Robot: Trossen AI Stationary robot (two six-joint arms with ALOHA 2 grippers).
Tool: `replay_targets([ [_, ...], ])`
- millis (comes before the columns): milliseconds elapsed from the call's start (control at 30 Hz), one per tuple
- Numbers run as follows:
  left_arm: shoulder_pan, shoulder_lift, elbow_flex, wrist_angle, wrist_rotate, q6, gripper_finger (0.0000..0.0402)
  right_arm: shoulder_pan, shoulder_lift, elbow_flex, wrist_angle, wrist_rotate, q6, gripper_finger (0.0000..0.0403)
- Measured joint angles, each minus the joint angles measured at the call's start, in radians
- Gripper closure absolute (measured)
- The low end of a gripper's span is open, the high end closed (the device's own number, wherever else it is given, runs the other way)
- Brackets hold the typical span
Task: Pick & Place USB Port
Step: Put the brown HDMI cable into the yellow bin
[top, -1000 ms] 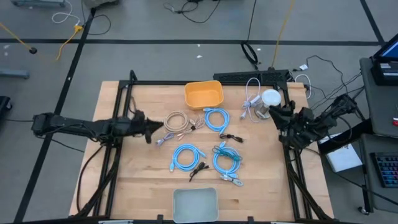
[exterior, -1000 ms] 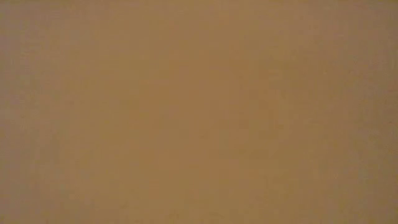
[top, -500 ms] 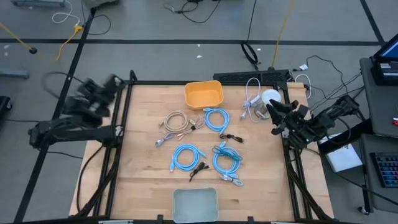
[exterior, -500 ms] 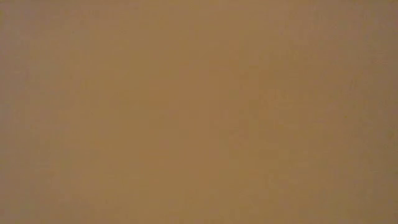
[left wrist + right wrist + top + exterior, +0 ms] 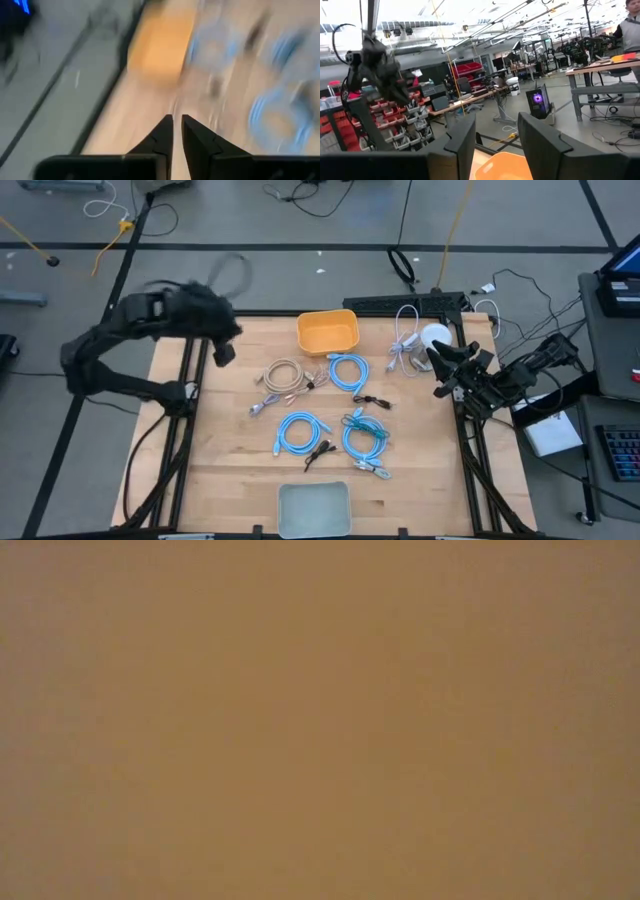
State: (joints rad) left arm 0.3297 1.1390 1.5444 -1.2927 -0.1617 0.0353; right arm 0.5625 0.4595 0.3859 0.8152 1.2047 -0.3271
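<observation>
Two dark grippers empty, left gripper (image 5: 222, 352) raised over table's left edge with jaws nearly closed, right gripper (image 5: 437, 370) parted beside white round object (image 5: 436, 336), blue coiled cables (image 5: 348, 370) on wooden table (image 5: 230, 460).

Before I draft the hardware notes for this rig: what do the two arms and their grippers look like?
Both arms are dark, jointed builds. The left gripper has two black, wedge-shaped fingers tapering to narrow tips. The right gripper has broader, flat black fingers on a blocky dark body, with thin dark cables looping along its arm. No markings are legible.
</observation>
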Motion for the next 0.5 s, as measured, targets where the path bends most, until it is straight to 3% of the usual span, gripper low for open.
replay_targets([
  [100,0.004,0.038,-0.021,-0.09,-0.019,0.03,0.036,0.0,0.0,0.0,-0.009,0.001,0.0,0.0264],
  [267,0.079,0.027,-0.175,-0.049,0.185,-0.027,0.036,0.0,0.0,0.0,-0.052,0.003,0.012,0.0264],
  [500,0.145,-0.146,-0.45,0.046,0.256,-0.147,0.0344,0.0,0.002,-0.001,-0.089,0.005,0.058,0.0264],
])
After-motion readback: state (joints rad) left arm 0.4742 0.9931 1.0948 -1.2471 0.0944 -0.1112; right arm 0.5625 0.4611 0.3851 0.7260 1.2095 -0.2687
